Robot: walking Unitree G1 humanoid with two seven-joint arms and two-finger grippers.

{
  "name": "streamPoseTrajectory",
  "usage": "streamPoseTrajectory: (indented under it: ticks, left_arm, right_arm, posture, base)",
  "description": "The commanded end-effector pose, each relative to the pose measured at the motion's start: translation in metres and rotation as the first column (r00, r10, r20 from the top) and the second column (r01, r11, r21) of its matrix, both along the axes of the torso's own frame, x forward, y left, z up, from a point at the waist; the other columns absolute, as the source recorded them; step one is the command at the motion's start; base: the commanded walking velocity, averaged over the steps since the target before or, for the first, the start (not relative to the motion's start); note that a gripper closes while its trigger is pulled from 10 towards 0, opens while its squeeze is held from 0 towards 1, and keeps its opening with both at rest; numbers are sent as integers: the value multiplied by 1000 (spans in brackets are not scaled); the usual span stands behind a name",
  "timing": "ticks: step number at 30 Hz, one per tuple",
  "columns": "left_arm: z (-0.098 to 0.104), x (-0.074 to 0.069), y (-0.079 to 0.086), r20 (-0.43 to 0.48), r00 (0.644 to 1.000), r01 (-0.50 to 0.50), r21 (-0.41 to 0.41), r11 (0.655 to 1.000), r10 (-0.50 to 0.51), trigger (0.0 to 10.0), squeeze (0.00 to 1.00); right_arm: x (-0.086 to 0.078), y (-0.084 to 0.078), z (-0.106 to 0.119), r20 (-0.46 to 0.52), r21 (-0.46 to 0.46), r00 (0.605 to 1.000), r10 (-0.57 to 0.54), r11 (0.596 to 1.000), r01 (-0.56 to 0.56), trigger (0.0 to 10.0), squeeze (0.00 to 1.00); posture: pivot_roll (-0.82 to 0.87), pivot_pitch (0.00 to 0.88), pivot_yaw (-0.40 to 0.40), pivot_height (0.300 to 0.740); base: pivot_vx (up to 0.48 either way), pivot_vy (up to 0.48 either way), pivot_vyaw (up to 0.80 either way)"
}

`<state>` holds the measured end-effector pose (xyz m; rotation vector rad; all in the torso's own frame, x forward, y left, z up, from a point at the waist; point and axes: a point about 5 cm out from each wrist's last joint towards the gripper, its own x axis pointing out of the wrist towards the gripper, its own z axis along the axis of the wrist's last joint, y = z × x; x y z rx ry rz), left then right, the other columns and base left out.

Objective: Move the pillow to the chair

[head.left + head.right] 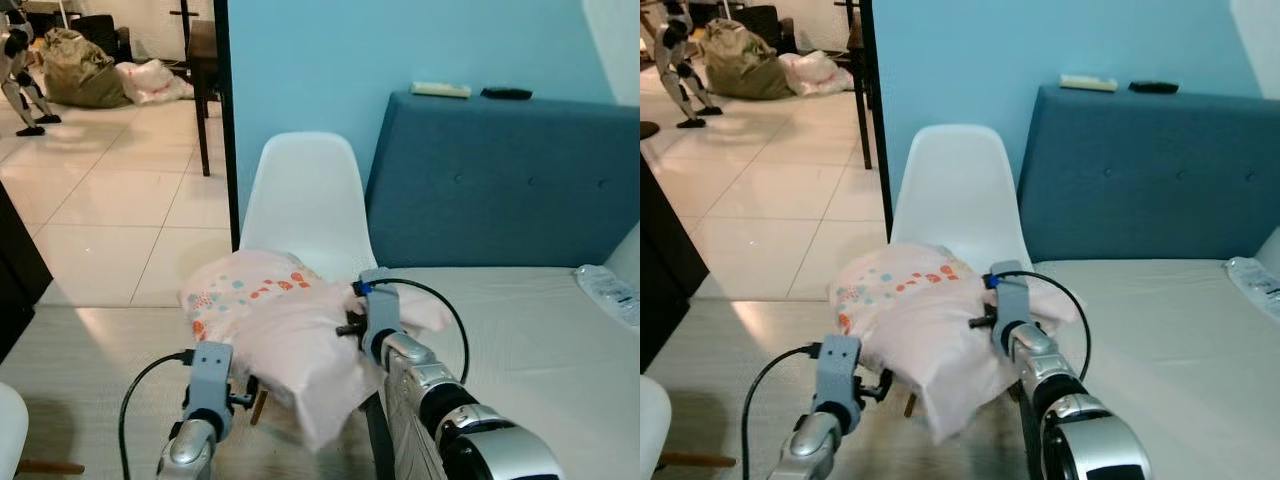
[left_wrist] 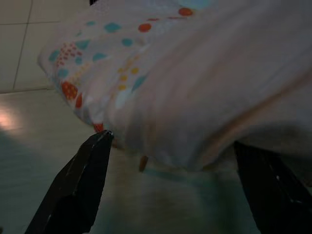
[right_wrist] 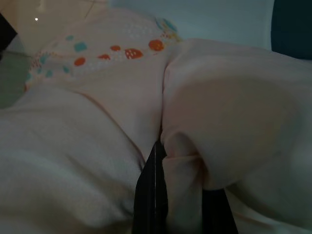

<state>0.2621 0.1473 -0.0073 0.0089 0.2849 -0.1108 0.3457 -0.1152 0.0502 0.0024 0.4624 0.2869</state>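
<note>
The pink pillow (image 1: 280, 320), printed with coloured dots at one end, hangs over the seat of the white chair (image 1: 305, 195), which stands by the blue wall. My right gripper (image 3: 158, 156) is shut on a fold of the pillow's fabric at its bed-side edge, seen in the head views at the right gripper (image 1: 352, 322). My left gripper (image 2: 171, 141) is open just under the pillow's lower front edge, its fingers (image 2: 90, 175) spread wide and not touching it. In the left eye view the left gripper's (image 1: 250, 388) fingertips are tucked under the pillow.
A bed with a white mattress (image 1: 540, 340) and a blue headboard (image 1: 500, 180) is to the right; a plastic packet (image 1: 608, 292) lies on it. Remotes (image 1: 440, 89) rest on the headboard. Dark furniture (image 1: 15, 270) stands on the left. Tiled floor (image 1: 110, 210) lies beyond, with bags (image 1: 80, 70) and another robot (image 1: 20, 70).
</note>
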Motion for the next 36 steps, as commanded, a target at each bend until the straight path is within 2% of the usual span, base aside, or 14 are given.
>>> streamPoseTrajectory:
  ticks: [1,16,19,22,23,27,34,36]
  left_arm:
    - [4,4,-1,11,1000,9,0,1000,-9,10000,0]
    - [5,6,-3,8,1000,8,-14,1000,-8,10000,0]
    - [4,5,-2,9,1000,-2,-16,1000,3,10000,0]
    - [2,4,-2,2,1000,-7,-10,1000,7,10000,0]
    - [2,3,-1,0,1000,-9,-9,1000,9,10000,0]
    - [0,2,-2,-4,1000,-7,-4,1000,7,10000,0]
    - [0,1,-4,-5,1000,-2,-2,1000,2,10000,0]
    - [-1,0,-4,-7,1000,0,-1,1000,0,10000,0]
  right_arm:
    - [4,1,6,22,-2,1000,4,1000,-3,10000,0]
    - [2,3,4,12,-2,1000,25,1000,-25,10000,0]
    - [1,6,2,12,6,999,52,999,-53,10000,0]
    - [-2,16,3,36,29,989,144,989,-145,10000,0]
    - [-4,21,4,46,22,980,193,981,-194,10000,0]
    - [-6,30,6,79,39,962,261,964,-265,10000,0]
    - [-7,29,2,55,5,961,271,962,-272,10000,0]
    - [-11,23,-7,-14,-54,966,257,965,-257,10000,0]
  posture:
    - [157,0,-94,735]
    - [152,0,-94,735]
    - [152,0,-97,735]
    - [150,0,-98,735]
    - [150,0,-98,735]
    - [146,0,-98,735]
    - [143,0,-98,735]
    - [145,0,-96,735]
  base:
    - [480,0,0]
    - [475,0,0]
    - [0,0,0]
    - [0,0,0]
    - [0,0,800]
    - [0,0,800]
    - [0,0,800]
    - [0,0,800]
